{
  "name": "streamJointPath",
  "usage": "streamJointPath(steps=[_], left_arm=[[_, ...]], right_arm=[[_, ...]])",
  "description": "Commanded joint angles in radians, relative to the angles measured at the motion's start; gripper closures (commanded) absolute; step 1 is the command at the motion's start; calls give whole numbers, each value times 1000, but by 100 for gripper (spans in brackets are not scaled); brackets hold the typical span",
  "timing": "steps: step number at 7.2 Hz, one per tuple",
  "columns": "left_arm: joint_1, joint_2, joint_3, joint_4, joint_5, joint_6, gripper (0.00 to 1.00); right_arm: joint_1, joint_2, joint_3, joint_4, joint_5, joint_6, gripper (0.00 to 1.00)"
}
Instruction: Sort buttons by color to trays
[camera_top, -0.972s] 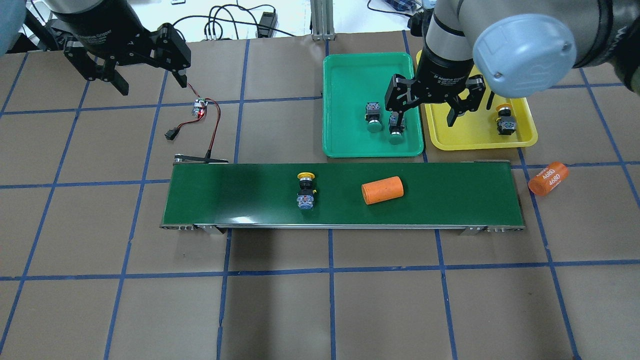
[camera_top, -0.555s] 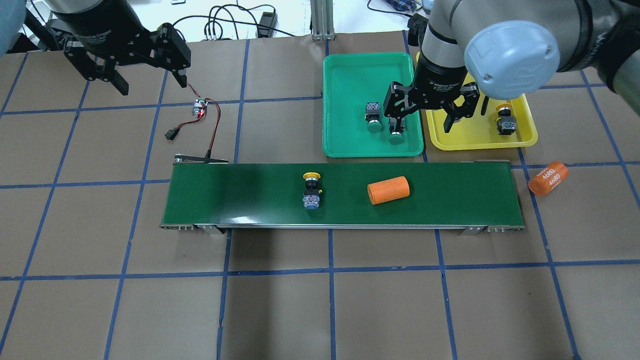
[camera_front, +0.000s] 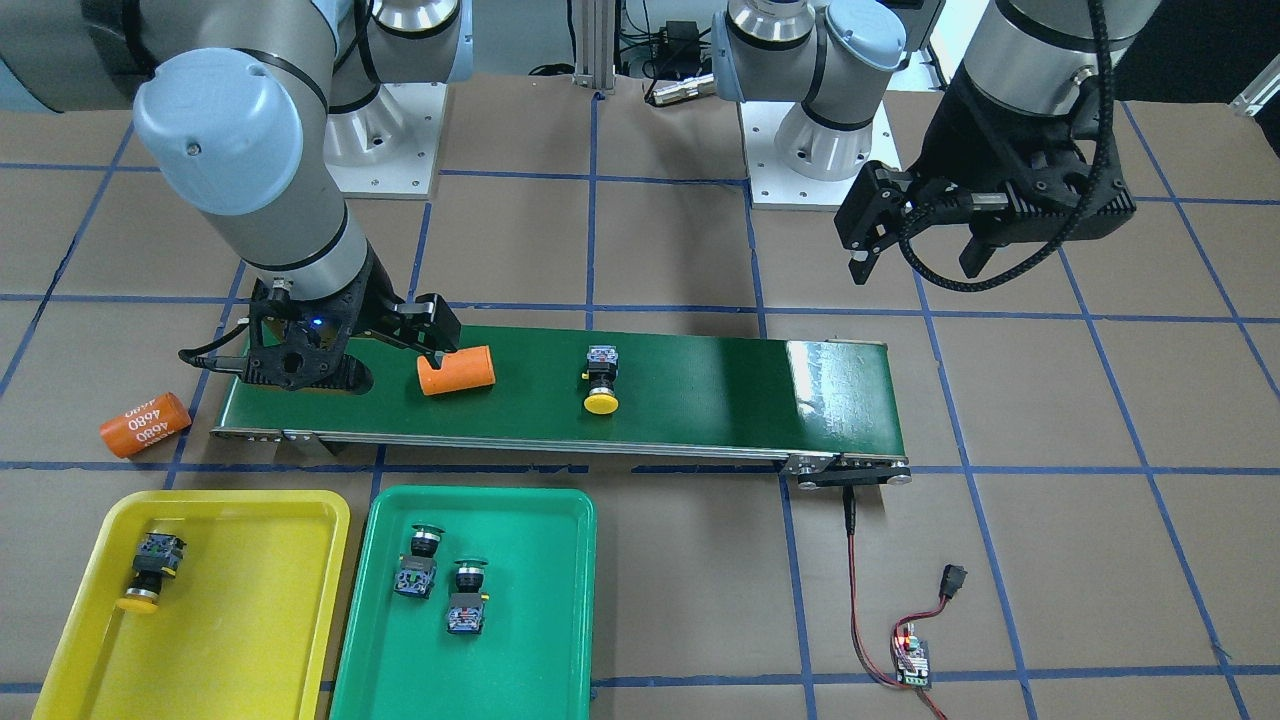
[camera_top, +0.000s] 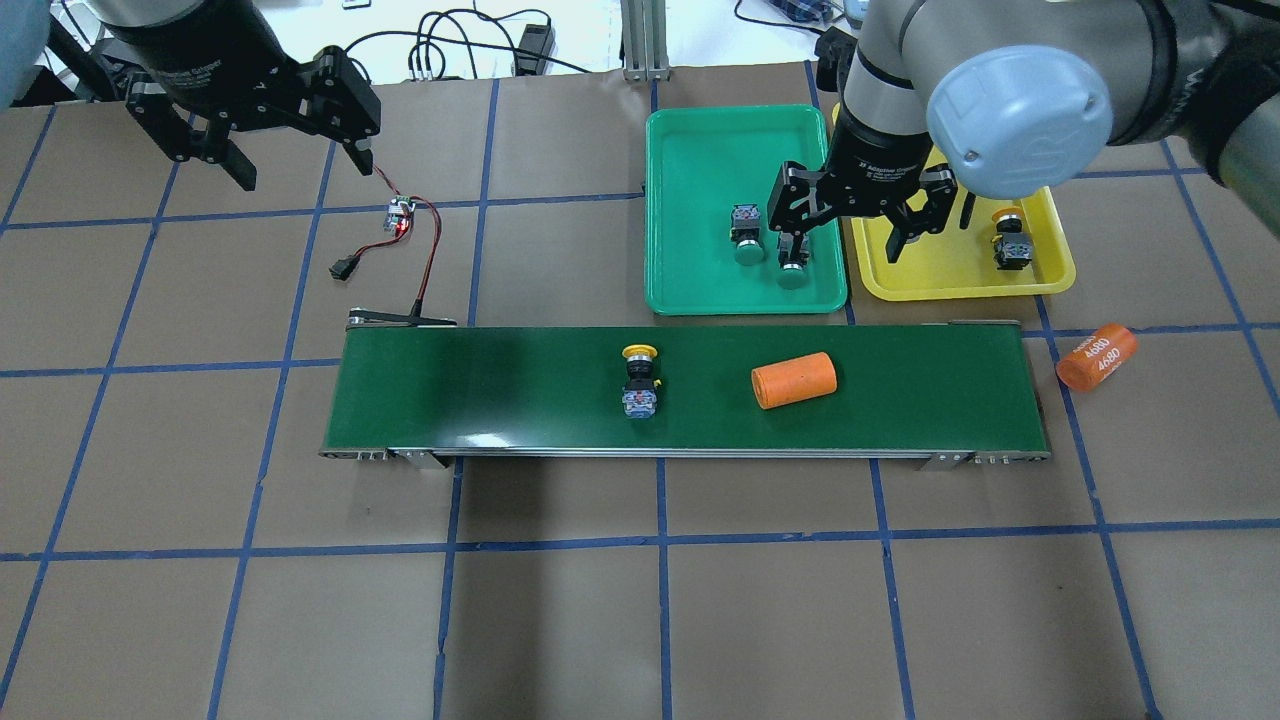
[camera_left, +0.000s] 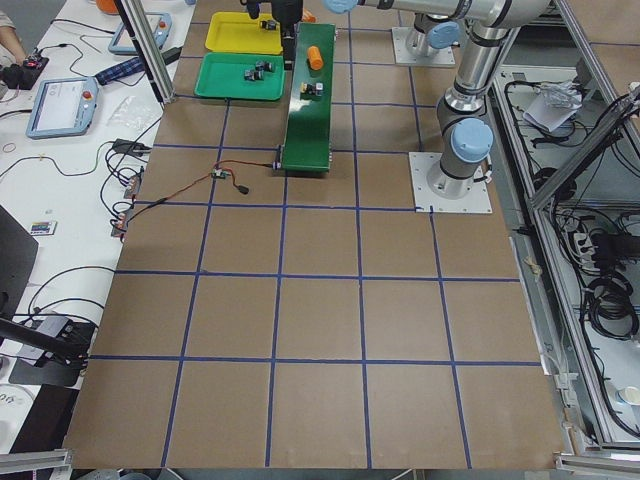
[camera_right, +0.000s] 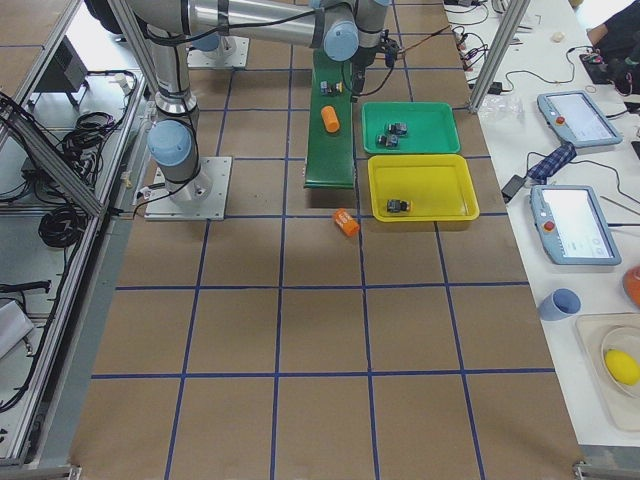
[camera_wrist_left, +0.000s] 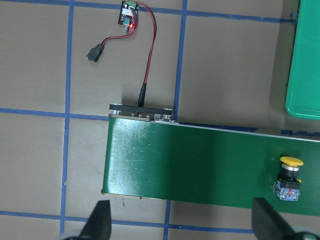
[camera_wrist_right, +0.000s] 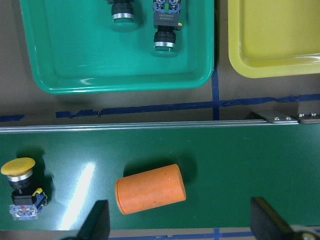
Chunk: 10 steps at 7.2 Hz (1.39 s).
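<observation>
Found the right gripper (camera_top: 845, 232) spread wide with nothing between its fingers, held high over the right-hand part of the brown paper-covered table (camera_top: 600, 600), by the two trays and the right stretch of the belt. Saw, through its wrist camera, a plain orange cylinder (camera_wrist_right: 150, 188) lying on its side on the long dark green conveyor belt (camera_wrist_right: 240, 150) below. Found the left gripper (camera_top: 300, 160) likewise spread and empty, held over the far left of the table, well apart from every button.

Counted four small black push-buttons with grey-blue blocks. Located one yellow-capped button (camera_top: 640, 380) lying on the belt near its middle, cap towards the trays, left of the plain orange cylinder and not touching it. Located the second yellow-capped button (camera_top: 1010, 240) inside the shallow bright yellow plastic tray (camera_top: 950, 285), near its right wall. Located one green-capped button (camera_front: 418, 560) and the other green-capped button (camera_front: 467, 598) just beside each other inside the shallow green plastic tray (camera_top: 700, 150). Saw both trays side by side beyond the belt.

Noted an orange cylinder printed 4680 (camera_top: 1097, 357) on the table just off the belt's right end. Noted a small circuit board (camera_top: 400, 215) with red and black wires near the belt's left end, a red light glowing on it.
</observation>
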Motion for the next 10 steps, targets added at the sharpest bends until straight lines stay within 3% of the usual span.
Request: streamJointPath(steps=[1,10], left_arm=[[0,0,0,0,0,0,0],[0,-6,18,-3,0,0,0]], right_arm=[[1,0,0,1,-5,-1,0],[3,0,0,1,-6,-7,0]])
